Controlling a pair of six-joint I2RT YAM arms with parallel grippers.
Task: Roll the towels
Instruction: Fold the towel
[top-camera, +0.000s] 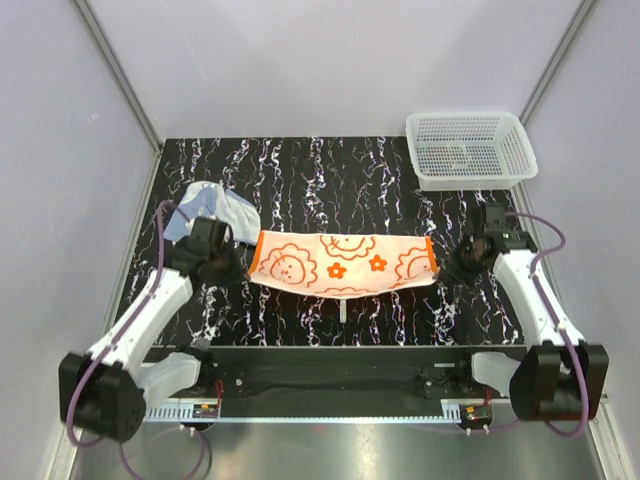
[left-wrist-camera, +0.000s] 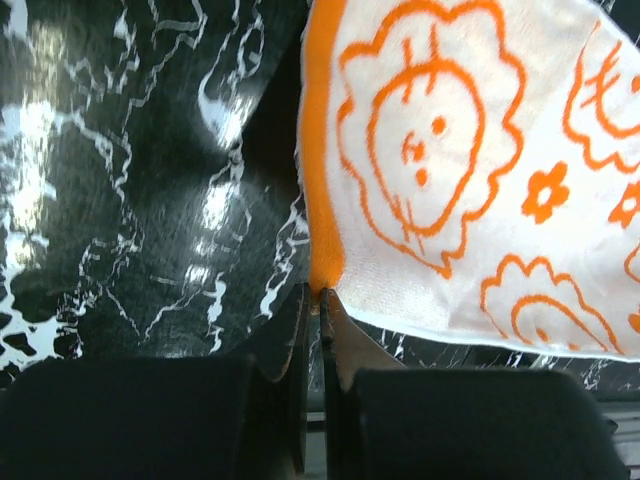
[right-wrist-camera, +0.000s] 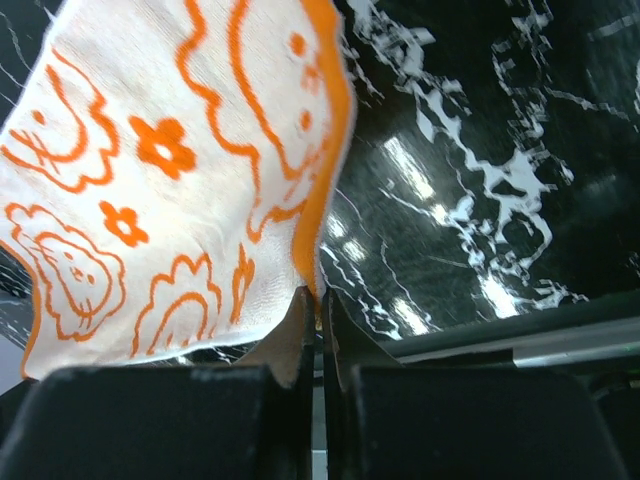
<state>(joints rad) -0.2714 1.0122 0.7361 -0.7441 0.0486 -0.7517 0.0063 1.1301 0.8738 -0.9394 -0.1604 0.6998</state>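
An orange-and-white towel (top-camera: 340, 262) with lion and flower prints hangs stretched between my two grippers above the black marble table. My left gripper (top-camera: 243, 262) is shut on its left orange-edged corner; in the left wrist view the towel (left-wrist-camera: 450, 170) spreads up and right from the gripper (left-wrist-camera: 320, 295). On the opposite corner my right gripper (top-camera: 440, 268) is shut; in the right wrist view the towel (right-wrist-camera: 180, 170) fans out to the upper left of the gripper (right-wrist-camera: 318, 298). A pale blue-grey towel (top-camera: 215, 208) lies crumpled behind the left arm.
A white mesh basket (top-camera: 470, 148) stands at the table's back right corner. White walls close in the black marble table (top-camera: 330, 170) on three sides. A metal rail (right-wrist-camera: 520, 345) runs along the near edge.
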